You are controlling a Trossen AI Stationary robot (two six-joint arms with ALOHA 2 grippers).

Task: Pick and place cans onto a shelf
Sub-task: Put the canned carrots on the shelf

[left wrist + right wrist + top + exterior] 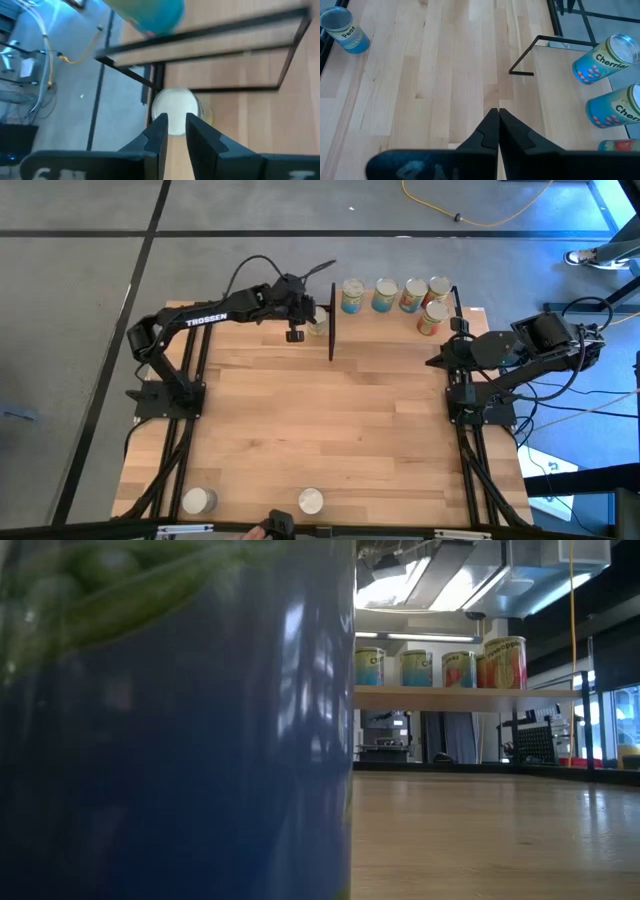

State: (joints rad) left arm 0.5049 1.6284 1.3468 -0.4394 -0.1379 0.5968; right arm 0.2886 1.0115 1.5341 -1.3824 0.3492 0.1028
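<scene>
The shelf (pixel 395 330) stands at the table's far edge. Several cans stand on it, among them blue ones (pixel 351 296) (pixel 385 295) and orange ones (pixel 432 319); they also show in the low view (pixel 415 668). One can with a pale top (pixel 174 109) (pixel 317 327) stands on the table beside the shelf's left end. My left gripper (pixel 176 125) (pixel 295 332) hangs over it, narrowly open, and holds nothing. My right gripper (pixel 498 114) (pixel 432 363) is shut and empty at the table's right side, near the shelf's right end.
Two more cans (pixel 199 500) (pixel 311 500) stand at the table's near edge; one of them, with a blue label (pixel 170 720), fills the left half of the low view. A Peas can (pixel 345 31) shows in the right wrist view. Bare wood (pixel 330 430) lies between.
</scene>
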